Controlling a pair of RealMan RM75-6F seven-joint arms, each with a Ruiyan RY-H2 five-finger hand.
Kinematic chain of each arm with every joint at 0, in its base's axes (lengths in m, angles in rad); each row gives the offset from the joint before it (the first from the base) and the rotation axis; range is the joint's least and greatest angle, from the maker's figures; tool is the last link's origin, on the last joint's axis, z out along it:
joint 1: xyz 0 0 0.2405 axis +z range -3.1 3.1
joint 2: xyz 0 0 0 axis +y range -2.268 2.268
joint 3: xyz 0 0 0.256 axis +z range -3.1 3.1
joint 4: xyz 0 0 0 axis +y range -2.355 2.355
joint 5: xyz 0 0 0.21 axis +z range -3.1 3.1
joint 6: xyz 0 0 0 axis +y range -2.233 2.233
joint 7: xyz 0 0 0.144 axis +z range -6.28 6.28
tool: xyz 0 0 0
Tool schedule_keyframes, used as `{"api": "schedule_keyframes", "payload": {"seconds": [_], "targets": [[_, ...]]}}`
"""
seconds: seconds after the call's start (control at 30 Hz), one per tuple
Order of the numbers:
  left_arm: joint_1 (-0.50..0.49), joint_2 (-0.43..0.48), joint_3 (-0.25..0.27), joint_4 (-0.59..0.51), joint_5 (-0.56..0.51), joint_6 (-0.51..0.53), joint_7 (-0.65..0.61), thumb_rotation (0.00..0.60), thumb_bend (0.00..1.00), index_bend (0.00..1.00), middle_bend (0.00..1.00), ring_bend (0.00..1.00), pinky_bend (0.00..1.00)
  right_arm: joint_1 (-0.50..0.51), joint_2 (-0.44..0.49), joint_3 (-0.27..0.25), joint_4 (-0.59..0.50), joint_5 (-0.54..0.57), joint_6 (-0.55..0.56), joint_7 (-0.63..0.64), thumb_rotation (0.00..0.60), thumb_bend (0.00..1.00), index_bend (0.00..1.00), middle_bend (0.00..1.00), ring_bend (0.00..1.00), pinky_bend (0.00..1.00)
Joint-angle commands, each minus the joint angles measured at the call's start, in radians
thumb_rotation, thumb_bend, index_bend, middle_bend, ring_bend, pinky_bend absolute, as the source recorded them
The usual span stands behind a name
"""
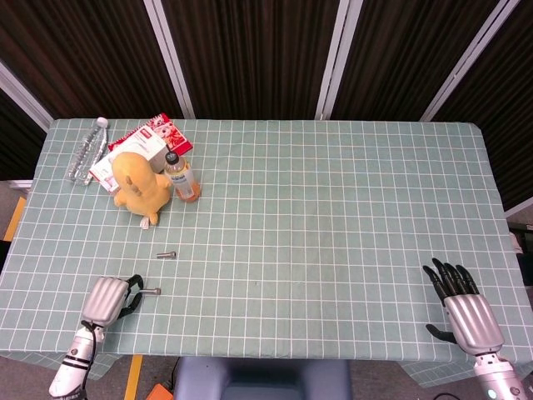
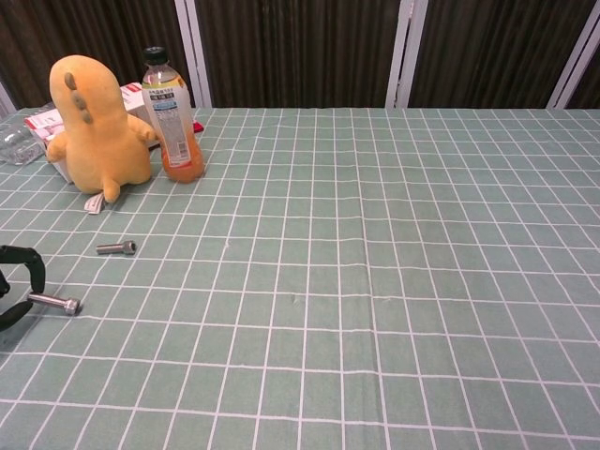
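My left hand [image 1: 108, 300] is at the table's near left corner, its dark fingers [image 2: 21, 267] curled around the left end of a small metal bolt [image 1: 150, 292] [image 2: 53, 302], which it pinches just above the cloth. A second bolt [image 1: 166, 255] [image 2: 116, 247] lies loose a little farther in. Far from any object, my right hand [image 1: 460, 308] hovers at the near right corner with its fingers spread and nothing in it; the chest view does not show it.
At the far left stand a yellow plush toy [image 1: 137, 187] [image 2: 94, 131], an orange drink bottle [image 1: 181, 177] [image 2: 172, 117], red and white boxes [image 1: 154, 137] and a clear water bottle [image 1: 87, 152] lying down. A green checked cloth [image 1: 333, 217] covers the table.
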Motion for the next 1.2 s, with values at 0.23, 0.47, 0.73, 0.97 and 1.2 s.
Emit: {"api": "schedule_keyframes", "payload": {"seconds": [0.23, 0.47, 0.73, 0.97, 1.2], "targets": [[-0.006, 0.002, 0.0, -0.015, 0.014, 0.019, 0.003, 0.6, 0.42, 0.56, 1.0, 1.0, 1.0, 0.0, 0.001, -0.001, 0.0, 0.0, -0.002, 0.001, 0.6, 0.15, 0.0, 0.0, 0.0, 0.0], [-0.015, 0.007, 0.003, -0.047, 0.026, 0.02, 0.026, 0.6, 0.42, 0.55, 1.0, 1.0, 1.0, -0.001, 0.003, -0.002, -0.004, -0.004, 0.003, 0.002, 0.6, 0.15, 0.0, 0.0, 0.0, 0.0], [-0.021, 0.012, 0.008, -0.068, 0.035, 0.022, 0.047, 0.6, 0.42, 0.53, 1.0, 1.0, 1.0, -0.003, 0.004, -0.003, -0.004, -0.009, 0.009, 0.004, 0.6, 0.15, 0.0, 0.0, 0.0, 0.0], [-0.035, 0.01, 0.01, -0.077, 0.044, 0.012, 0.059, 0.6, 0.42, 0.51, 1.0, 1.0, 1.0, -0.003, 0.005, -0.001, -0.003, -0.009, 0.01, 0.014, 0.6, 0.15, 0.0, 0.0, 0.0, 0.0], [-0.04, -0.003, 0.004, -0.092, 0.038, 0.008, 0.079, 0.6, 0.42, 0.49, 1.0, 1.0, 1.0, -0.003, 0.006, 0.0, -0.003, -0.002, 0.007, 0.011, 0.6, 0.15, 0.0, 0.0, 0.0, 0.0]]}}
